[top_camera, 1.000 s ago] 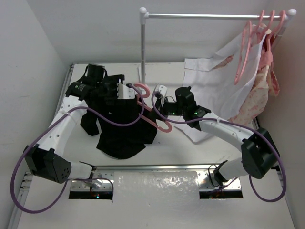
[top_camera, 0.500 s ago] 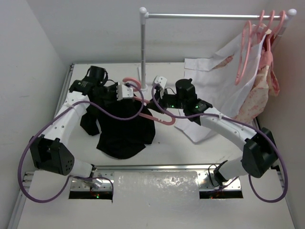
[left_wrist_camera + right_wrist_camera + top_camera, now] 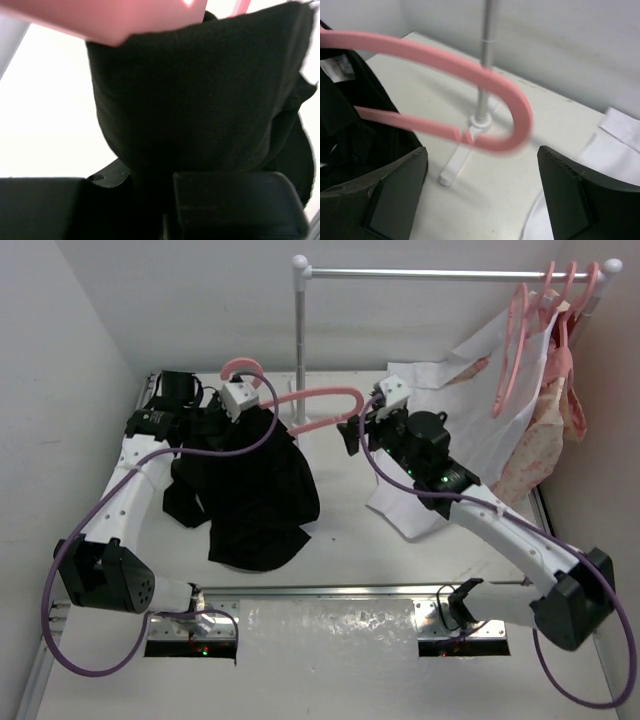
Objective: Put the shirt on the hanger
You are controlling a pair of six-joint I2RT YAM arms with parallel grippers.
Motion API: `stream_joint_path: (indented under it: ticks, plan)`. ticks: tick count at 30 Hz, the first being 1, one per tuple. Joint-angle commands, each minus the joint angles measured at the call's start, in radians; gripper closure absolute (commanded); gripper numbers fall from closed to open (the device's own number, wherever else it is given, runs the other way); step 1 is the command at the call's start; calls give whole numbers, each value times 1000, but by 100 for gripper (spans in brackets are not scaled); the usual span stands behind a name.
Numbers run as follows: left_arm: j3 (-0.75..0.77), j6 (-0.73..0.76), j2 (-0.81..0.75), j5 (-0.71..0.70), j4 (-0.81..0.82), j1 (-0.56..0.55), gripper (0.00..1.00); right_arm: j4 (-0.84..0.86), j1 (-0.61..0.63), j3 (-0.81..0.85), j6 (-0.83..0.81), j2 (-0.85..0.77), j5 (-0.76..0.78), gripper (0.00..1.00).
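Plainly, the shirt (image 3: 250, 485) is a limp, plain black mass hanging in bunched folds left of the rack pole (image 3: 300, 340). Its top drapes over the hanger (image 3: 310, 397), a slim light-pink one. The hanger's hook curls up left of the pole, and its bare arm crosses the pole to a rounded loop on the right. The left gripper (image 3: 238, 398), left of the pole, is buried in black fabric, its fingers closed on the shirt just under the hanger. The right gripper (image 3: 372, 412), right of the pole, is spread wide, with the loop clear of both fingers.
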Motion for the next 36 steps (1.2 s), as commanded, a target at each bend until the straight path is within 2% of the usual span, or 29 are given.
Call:
stream_joint_path:
  ticks: [1, 3, 4, 5, 6, 8, 10, 12, 15, 24, 27, 30, 31, 34, 35, 36]
  plan:
    - [81, -181, -24, 10, 113, 9, 100, 131, -2, -92, 86, -125, 162, 15]
    - [155, -219, -1, 14, 110, 9, 100, 193, -2, -146, 159, -151, 135, 26]
    - [193, -245, 8, 14, 106, 9, 100, 233, 0, -193, 210, -162, 100, 41]
    - [193, -249, 14, 17, 101, 9, 100, 253, 1, -216, 236, -162, 81, 41]
    - [210, -246, 22, 29, 97, 8, 100, 277, 5, -263, 262, -157, 63, 54]
    - [207, -230, 20, 44, 97, 8, 100, 389, 23, -307, 328, -115, 15, 59]
    - [198, -227, 22, 55, 98, 6, 100, 455, 38, -321, 357, -53, -77, 54]
    - [192, -224, 24, 58, 93, 6, 100, 567, 40, -295, 418, 60, -190, 40]
    - [183, -213, 24, 44, 90, 6, 100, 806, 52, -231, 570, 250, -358, 33]
    - [172, -204, 25, 32, 101, 6, 100, 793, 89, -146, 569, 419, -349, 33]
    - [167, -200, 31, 33, 101, 4, 100, 753, 90, -104, 572, 475, -344, 35]
    - [173, -195, 30, 53, 98, 4, 100, 747, 89, -78, 574, 527, -326, 41]
    - [178, -190, 33, 67, 81, 4, 100, 745, 89, -71, 574, 537, -312, 44]
    - [202, -175, 37, 110, 38, 4, 100, 756, 87, -51, 564, 564, -309, 78]
    - [209, -151, 37, 116, 26, 6, 100, 756, 75, -58, 560, 561, -301, 95]
    - [213, -134, 36, 116, 12, 6, 100, 753, 65, -70, 558, 551, -292, 100]
